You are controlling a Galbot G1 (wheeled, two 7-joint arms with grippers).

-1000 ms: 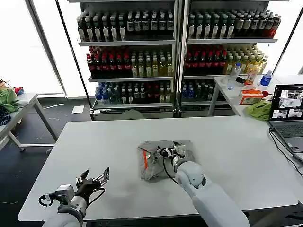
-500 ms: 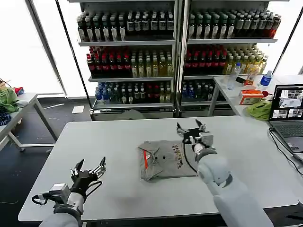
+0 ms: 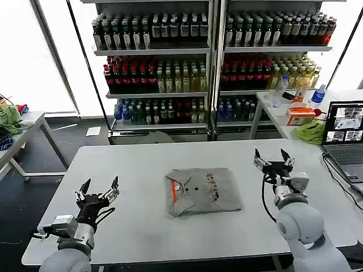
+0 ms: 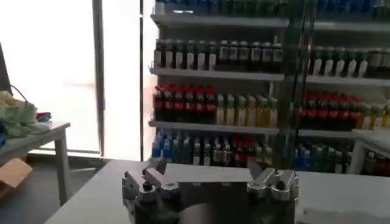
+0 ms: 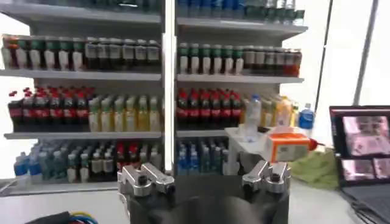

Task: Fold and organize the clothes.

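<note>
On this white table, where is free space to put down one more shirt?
Bare tabletop lies between the left gripper and the folded T-shirt, and along the table's far edge. The right side is tighter: right gripper, then laptop.

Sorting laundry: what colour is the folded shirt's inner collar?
Orange, on the grey T-shirt; clearest in the head view.

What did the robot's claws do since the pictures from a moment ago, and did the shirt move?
The right claw lifted off the folded grey T-shirt and swung out to the robot's right, still open above the table. The left claw rose a little and drifted left, open as before. The shirt settled flatter, in the same spot mid-table.
</note>
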